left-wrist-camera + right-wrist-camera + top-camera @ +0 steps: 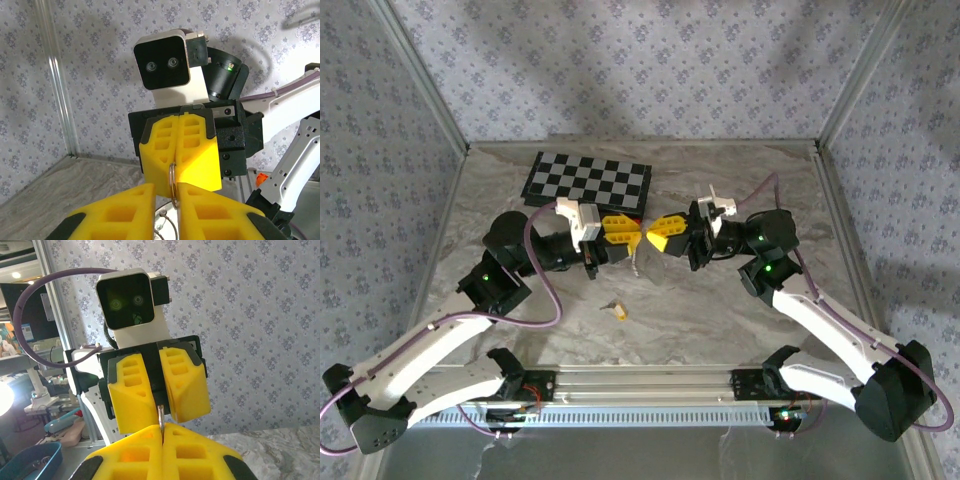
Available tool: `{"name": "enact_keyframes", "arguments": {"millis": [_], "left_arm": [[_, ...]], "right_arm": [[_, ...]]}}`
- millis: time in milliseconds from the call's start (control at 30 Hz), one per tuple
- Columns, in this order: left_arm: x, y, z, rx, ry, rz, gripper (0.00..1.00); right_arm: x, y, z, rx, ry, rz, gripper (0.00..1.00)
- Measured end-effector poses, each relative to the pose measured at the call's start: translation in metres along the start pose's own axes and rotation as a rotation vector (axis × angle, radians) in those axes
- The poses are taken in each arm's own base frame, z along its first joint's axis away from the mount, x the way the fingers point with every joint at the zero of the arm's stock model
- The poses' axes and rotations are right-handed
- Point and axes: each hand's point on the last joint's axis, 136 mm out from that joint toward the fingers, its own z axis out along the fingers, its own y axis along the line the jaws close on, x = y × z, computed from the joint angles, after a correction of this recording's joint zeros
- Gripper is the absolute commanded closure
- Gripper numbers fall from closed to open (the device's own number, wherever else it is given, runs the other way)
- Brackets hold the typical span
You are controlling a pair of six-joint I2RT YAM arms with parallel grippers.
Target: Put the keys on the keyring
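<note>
Overhead, key loose; left wrist shows keyring, apparently pinched.

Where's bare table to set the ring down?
Bare table lies between the key and the right arm, and again right of the chessboard along the back edge. Crowded: the middle, where the left gripper and right gripper meet at the keyring.

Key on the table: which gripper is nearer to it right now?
Left, but only narrowly. The left gripper is raised just beyond the key, almost in line with it. The right gripper meets the left one tip to tip, slightly farther off to the right.
</note>
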Motion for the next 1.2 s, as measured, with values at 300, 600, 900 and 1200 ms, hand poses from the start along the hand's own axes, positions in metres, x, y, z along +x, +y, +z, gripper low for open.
{"name": "enact_keyframes", "arguments": {"millis": [300, 600, 900, 1200], "left_arm": [[0.0020, -0.0013, 0.0005, 0.004, 0.008, -0.006, 0.81], [0.0025, -0.0009, 0.0023, 0.007, 0.015, -0.009, 0.82], [0.0061, -0.0009, 0.0047, 0.016, 0.024, -0.015, 0.87], [0.0072, -0.0035, 0.0046, 0.030, 0.030, -0.018, 1.00]], "right_arm": [[0.0021, 0.0001, 0.0001, -0.001, 0.008, 0.004, 1.00], [0.0026, 0.0000, 0.0001, -0.001, 0.010, 0.003, 1.00], [0.0027, -0.0002, 0.0001, 0.000, 0.010, 0.000, 1.00], [0.0045, -0.0008, -0.0003, 0.006, 0.017, -0.016, 0.98]]}}
